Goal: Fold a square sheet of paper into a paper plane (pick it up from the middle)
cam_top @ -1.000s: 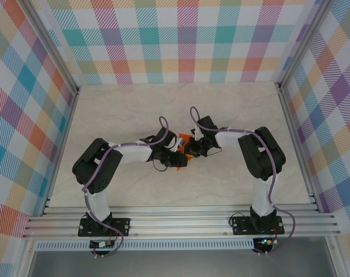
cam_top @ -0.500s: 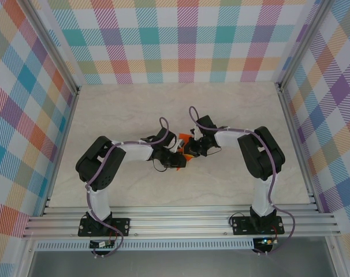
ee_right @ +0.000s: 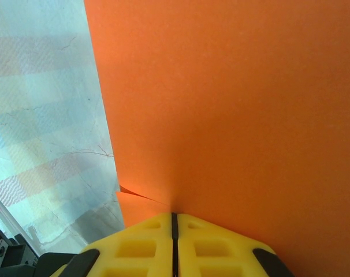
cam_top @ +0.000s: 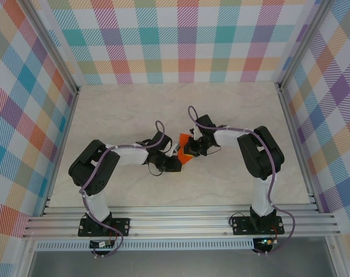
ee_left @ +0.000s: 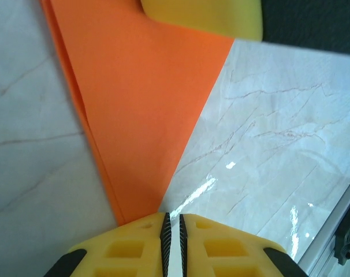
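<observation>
black-and-white arms (cam_top: 126, 154) on black bases (cam_top: 103, 226), purple cables (cam_top: 159, 123) looped along them, yellow ribbed jaws.

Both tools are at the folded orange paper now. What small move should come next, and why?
Probably open the left tool slightly and nudge it onto the narrow tip of the orange paper. That tip only reaches its nearly closed fingertips, so a grip is uncertain, while the right tool is shut on the broad part.
</observation>
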Controlling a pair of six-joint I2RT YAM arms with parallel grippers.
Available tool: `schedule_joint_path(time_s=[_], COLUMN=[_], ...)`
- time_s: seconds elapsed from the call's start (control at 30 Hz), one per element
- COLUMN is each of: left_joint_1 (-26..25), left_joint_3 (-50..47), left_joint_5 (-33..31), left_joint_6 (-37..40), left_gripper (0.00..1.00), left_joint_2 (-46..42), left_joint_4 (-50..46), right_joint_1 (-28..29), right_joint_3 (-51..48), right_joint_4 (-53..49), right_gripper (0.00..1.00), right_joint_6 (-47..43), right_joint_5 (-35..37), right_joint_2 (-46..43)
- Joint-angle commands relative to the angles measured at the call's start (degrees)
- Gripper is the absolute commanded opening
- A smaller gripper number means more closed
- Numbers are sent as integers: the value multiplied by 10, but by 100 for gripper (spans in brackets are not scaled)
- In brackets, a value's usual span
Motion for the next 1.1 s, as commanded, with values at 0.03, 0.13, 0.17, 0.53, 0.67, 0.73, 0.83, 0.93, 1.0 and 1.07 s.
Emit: schedule_joint_path(time_s=[0.03,0.13,0.17,0.53,0.67,0.73,0.83,0.93,1.0,1.07], left_joint_1=[8,11,13,35,35,35,35,35,36,35], left_joint_3=[-37,-40,-38,55,77,82,85,79,72,62], left_joint_5=[-13,-14,-9,10,28,29,9,-25,-37,-42], left_joint_6=[12,2,-4,-46,-51,-50,-46,-42,-41,-41], left_gripper=[16,16,16,15,14,13,11,9,7,6], left_joint_2=[-11,-37,-50,-41,19,40,61,71,73,73], left_joint_4=[-117,-109,-100,-8,16,22,8,-14,-20,-20], right_joint_1=[-2,-2,-3,-2,-2,-2,-3,-4,-4,-4], right_joint_3=[2,7,9,14,14,15,16,15,9,-6], right_joint_4=[-31,-34,-35,-30,-26,-23,-24,-22,-17,-2], right_gripper=[8,8,8,8,9,9,9,10,10,11], right_joint_6=[-15,-18,-19,-13,-9,-7,-6,-4,-3,2], right_joint_5=[52,46,43,35,28,22,18,11,3,-8], right_joint_2=[28,27,26,26,24,24,19,5,-13,-39])
